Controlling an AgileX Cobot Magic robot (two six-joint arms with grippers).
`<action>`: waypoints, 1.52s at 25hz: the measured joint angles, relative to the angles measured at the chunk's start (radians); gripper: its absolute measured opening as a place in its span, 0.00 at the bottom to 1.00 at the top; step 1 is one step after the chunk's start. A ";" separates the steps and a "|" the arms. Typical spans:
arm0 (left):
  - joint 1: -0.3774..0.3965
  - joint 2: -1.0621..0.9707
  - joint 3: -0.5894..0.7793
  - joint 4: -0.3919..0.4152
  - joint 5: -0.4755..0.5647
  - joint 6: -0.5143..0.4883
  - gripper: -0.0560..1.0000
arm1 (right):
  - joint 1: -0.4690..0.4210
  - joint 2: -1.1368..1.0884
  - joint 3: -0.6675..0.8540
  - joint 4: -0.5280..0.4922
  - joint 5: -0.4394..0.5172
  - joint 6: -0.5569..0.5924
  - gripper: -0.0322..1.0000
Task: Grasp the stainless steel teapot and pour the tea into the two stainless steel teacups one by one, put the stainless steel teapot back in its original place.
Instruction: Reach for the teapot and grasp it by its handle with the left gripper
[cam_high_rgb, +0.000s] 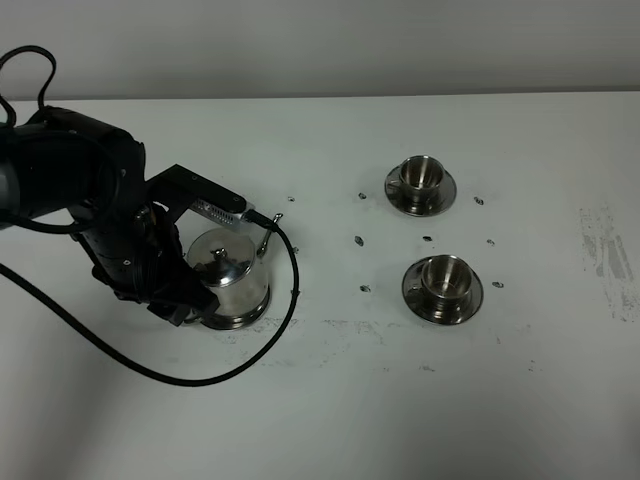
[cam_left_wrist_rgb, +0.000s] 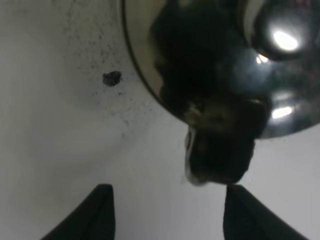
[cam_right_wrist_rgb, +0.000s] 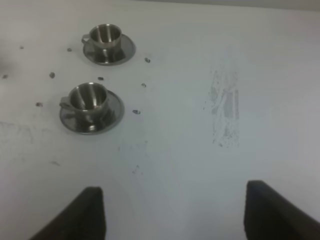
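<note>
The stainless steel teapot (cam_high_rgb: 232, 272) stands at the left directly on the table. Its spout (cam_high_rgb: 268, 236) points to the back right. My left gripper (cam_high_rgb: 193, 303) is low against the pot's left side. In the left wrist view the gripper (cam_left_wrist_rgb: 165, 215) is open, with the pot's body (cam_left_wrist_rgb: 280, 75) and its dark handle (cam_left_wrist_rgb: 217, 160) just ahead of the fingertips (cam_left_wrist_rgb: 100, 212). Two stainless steel teacups on saucers stand at the right, one far (cam_high_rgb: 421, 175) and one near (cam_high_rgb: 446, 278). My right gripper (cam_right_wrist_rgb: 175, 210) is open and empty, above bare table, well away from the far cup (cam_right_wrist_rgb: 106, 35) and the near cup (cam_right_wrist_rgb: 89, 99).
A black cable (cam_high_rgb: 285, 320) loops on the table around the teapot's front and right. Small dark specks (cam_high_rgb: 362, 289) dot the white table between pot and cups. A scuffed grey patch (cam_high_rgb: 606, 256) lies at the far right. The table's back edge (cam_high_rgb: 350, 96) runs along the wall.
</note>
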 joint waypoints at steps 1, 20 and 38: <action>0.000 0.001 0.000 -0.001 -0.007 0.007 0.50 | 0.000 0.000 0.000 0.000 0.000 0.000 0.61; -0.015 0.010 -0.007 -0.076 -0.077 0.104 0.50 | 0.000 0.000 0.000 0.000 0.000 -0.001 0.61; -0.018 0.018 -0.007 -0.061 -0.106 0.127 0.50 | 0.000 0.000 0.000 0.000 0.000 0.000 0.61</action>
